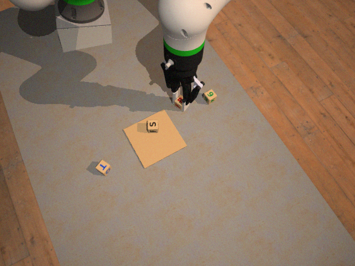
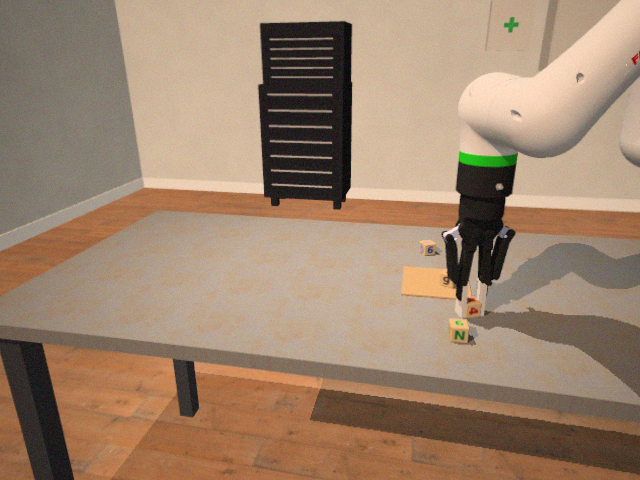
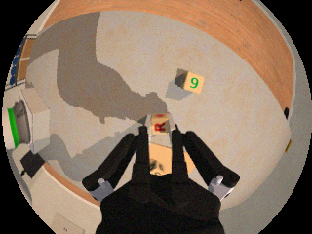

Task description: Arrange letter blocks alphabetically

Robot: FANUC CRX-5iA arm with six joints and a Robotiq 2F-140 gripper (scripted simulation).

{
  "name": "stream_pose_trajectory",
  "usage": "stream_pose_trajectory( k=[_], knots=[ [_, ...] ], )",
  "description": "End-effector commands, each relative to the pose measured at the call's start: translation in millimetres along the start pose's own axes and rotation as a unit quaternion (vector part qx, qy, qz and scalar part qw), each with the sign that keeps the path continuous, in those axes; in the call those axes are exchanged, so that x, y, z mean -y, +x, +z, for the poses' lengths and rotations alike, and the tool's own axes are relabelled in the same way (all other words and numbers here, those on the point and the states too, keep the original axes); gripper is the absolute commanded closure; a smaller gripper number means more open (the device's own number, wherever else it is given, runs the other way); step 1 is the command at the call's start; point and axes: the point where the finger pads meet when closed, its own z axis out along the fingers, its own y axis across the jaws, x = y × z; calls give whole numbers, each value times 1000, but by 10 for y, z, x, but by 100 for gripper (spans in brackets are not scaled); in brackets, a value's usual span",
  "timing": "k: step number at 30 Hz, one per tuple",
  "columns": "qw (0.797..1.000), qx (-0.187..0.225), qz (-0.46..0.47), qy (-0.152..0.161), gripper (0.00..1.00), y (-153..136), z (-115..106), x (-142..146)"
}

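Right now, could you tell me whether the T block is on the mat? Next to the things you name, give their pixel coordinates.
No, the T block (image 1: 102, 167) sits on the table, apart from the mat (image 1: 156, 146).
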Motion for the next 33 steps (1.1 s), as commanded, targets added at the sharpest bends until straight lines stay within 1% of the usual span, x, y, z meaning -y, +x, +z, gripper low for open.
stream_pose_trajectory(
  k=[1,4,6,9,14,16,20,23,33],
  knots=[
    [1000,0,0,0,84,0,-5,-1],
    [1000,0,0,0,84,0,-59,-1],
    [1000,0,0,0,84,0,-139,-1],
    [1000,0,0,0,84,0,-327,-1],
    [1000,0,0,0,84,0,-715,-1],
    [1000,0,0,0,84,0,-715,-1],
    [1000,0,0,0,84,0,-933,-1],
    [1000,0,0,0,84,0,-995,-1],
    [1000,0,0,0,84,0,-1000,-1]
  ],
)
